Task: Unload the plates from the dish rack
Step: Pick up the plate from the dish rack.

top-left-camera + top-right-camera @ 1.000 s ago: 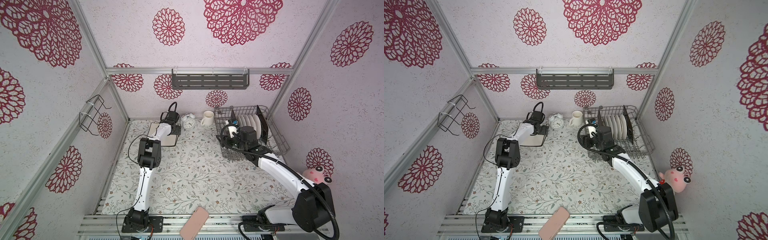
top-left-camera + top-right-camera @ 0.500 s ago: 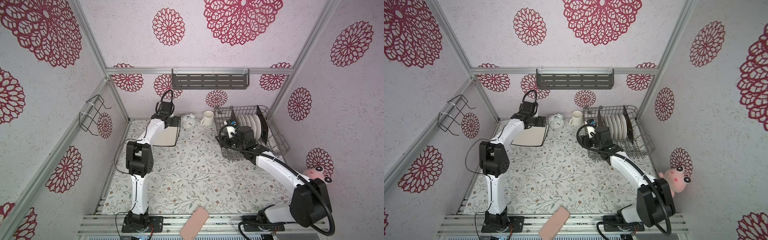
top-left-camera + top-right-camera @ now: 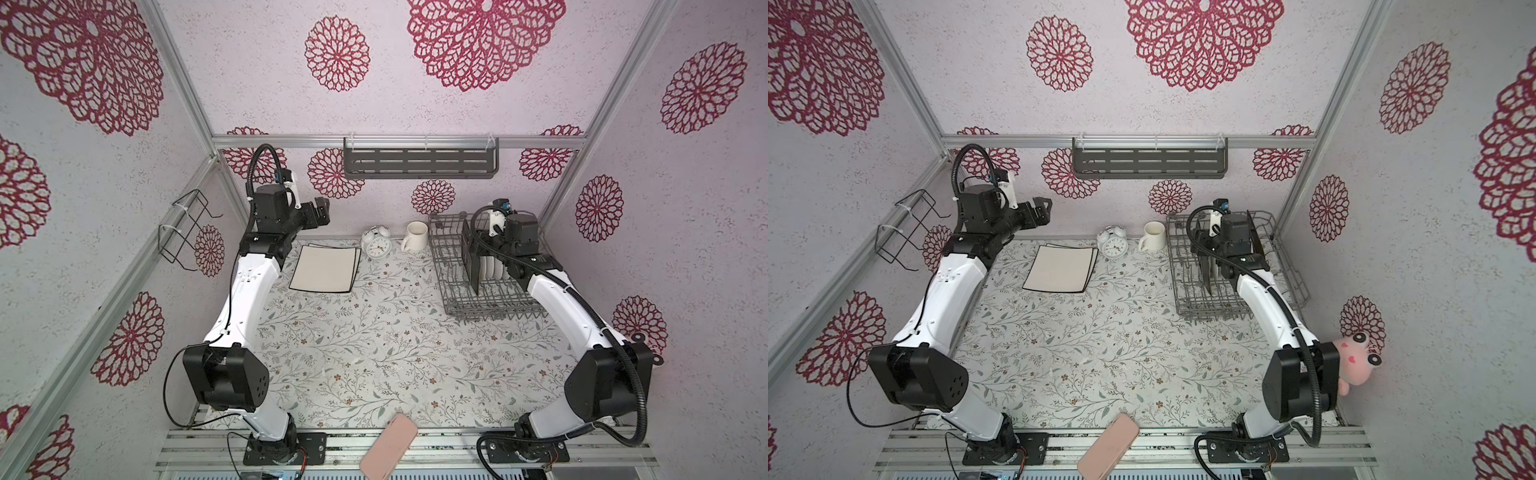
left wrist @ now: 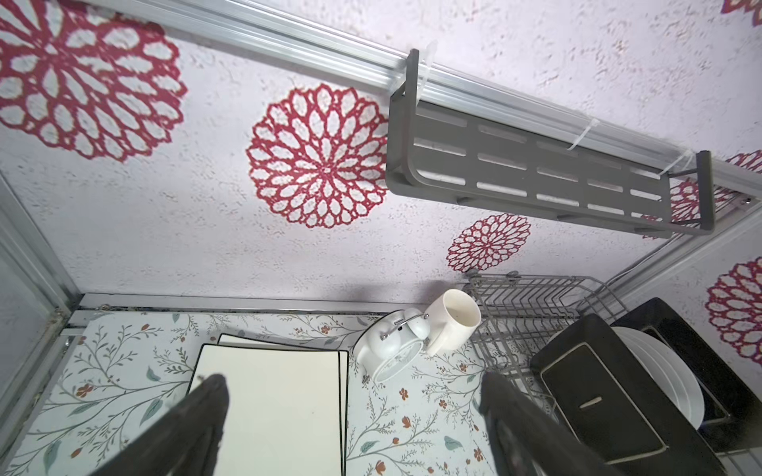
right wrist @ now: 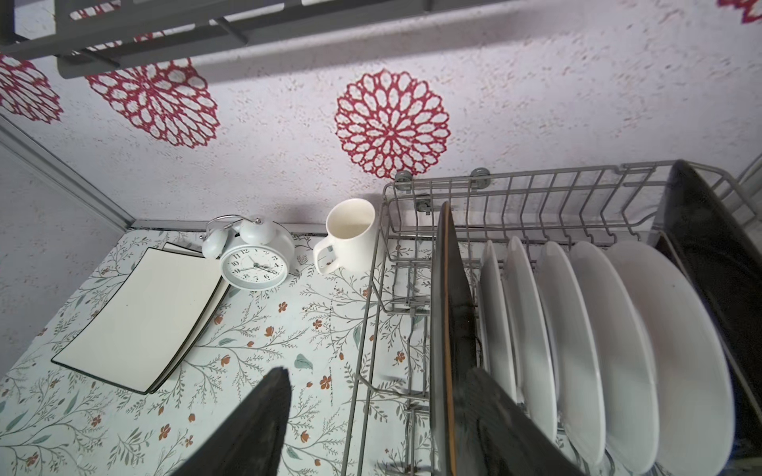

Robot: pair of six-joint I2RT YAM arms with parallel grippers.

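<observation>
Holding my right gripper [image 5: 377, 373] open, I am straddling the black-backed plate [image 5: 449, 288] between its fingers in the dish rack [image 5: 515, 174], needing a firm close next, my left gripper [image 4: 353, 377] gaping empty.

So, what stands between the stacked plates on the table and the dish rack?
A white alarm clock and a white mug, by the back wall: clock nearer the plates, mug nearer the rack. Both top views show it.

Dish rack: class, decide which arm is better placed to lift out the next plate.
Right. The right tool, open, straddles the upright black-backed square plate in the dish rack; the left tool hangs open near the stacked plates, apart from the rack.
</observation>
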